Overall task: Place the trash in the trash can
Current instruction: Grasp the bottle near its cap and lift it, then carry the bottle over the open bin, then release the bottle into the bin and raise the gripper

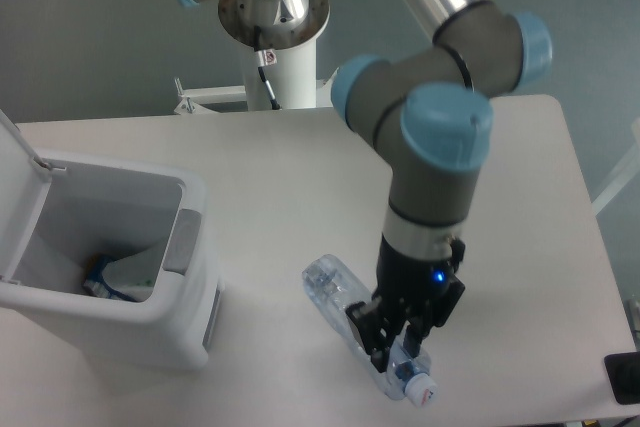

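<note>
White trash can point(190, 327) holds crumpled scrap point(120, 277).

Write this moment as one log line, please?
tool: shut on plastic bottle near its cap end | bottle: lifted off table | trash can: lid open, scrap inside

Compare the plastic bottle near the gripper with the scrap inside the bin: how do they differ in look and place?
The bottle is clear and long, held above the table outside the trash can; the scrap is white, crumpled and smaller, already at the bottom of the can. The gripper is at the bottle, while nothing touches the scrap. Both are litter.
</note>
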### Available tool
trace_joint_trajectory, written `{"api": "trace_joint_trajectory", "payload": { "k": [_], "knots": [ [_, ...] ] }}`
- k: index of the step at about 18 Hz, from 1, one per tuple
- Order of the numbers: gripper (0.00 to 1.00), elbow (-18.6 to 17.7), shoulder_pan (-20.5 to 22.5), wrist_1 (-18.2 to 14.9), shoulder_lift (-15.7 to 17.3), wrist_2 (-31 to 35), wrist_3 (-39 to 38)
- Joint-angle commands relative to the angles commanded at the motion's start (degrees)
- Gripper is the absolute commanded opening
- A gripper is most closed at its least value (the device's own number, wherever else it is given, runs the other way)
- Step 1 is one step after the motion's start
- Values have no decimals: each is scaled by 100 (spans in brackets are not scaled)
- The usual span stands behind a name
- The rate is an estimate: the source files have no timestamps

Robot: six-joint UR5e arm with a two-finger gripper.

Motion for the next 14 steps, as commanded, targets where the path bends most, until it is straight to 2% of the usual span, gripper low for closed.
{"api": "trace_joint_trajectory", "payload": {
  "k": [5,8,11,14],
  "knots": [
    [48,0,-255,229,554,-659,0],
    [48,-9,-413,247,809,-1002,0],
    [49,-35,-667,326,906,-1047,0],
    [51,-236,-922,343,906,-1021,17]
  ]
}}
